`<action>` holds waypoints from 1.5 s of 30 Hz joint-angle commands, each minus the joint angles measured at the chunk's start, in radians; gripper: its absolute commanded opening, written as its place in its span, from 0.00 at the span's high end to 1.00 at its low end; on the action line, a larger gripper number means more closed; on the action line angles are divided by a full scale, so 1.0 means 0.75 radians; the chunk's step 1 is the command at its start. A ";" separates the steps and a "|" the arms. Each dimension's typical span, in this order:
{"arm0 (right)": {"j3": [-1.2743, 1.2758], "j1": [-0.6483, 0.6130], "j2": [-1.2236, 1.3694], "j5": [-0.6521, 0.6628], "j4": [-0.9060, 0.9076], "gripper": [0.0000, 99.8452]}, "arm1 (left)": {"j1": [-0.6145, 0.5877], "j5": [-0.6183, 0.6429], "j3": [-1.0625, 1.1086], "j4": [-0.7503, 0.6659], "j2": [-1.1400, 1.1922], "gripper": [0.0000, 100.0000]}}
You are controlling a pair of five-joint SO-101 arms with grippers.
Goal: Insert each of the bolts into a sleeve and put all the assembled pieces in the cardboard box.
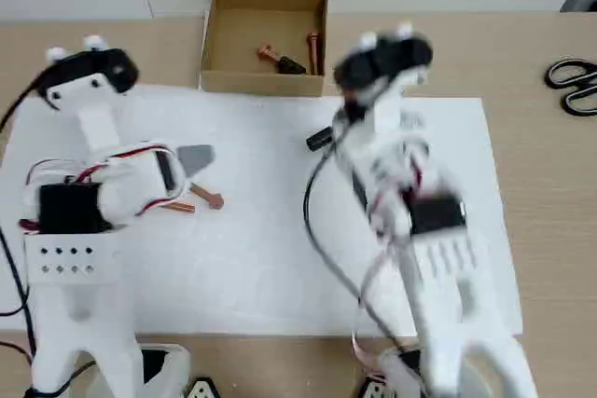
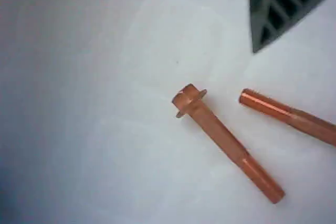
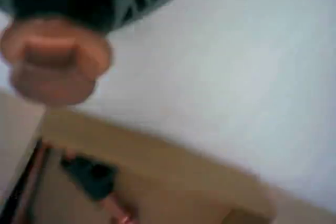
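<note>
Sleeved pieces [image 1: 280, 58] lie in the brown cardboard box [image 1: 224, 44] at twelve o'clock. The right end effector [image 1: 328, 134] clenches a copper bolt [image 3: 55, 59]. Two loose copper bolts [image 2: 226, 140] wait unsleeved. The left end effector [image 1: 196, 157] grips nothing.

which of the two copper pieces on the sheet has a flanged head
The flanged bolt, with a wide collar at one end; the plain copper piece beside it ends in a smooth round tip.

The light is bright and even, falling from above. The white sheet [image 1: 252, 258] under my claws glows pale, without hard glare. Below my left claw [image 1: 193, 159] the two bolts [image 2: 226, 140] throw only faint, soft shadows. The bolt [image 3: 55, 59] in my right claw [image 1: 325, 137] is a smear, too close to focus. The box [image 3: 157, 171] beyond it is dimmer and hazy.
</note>
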 commanded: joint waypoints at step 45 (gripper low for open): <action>-0.976 -0.060 1.578 0.018 -0.985 0.80 | -0.135 -0.121 -0.032 0.006 -0.004 0.68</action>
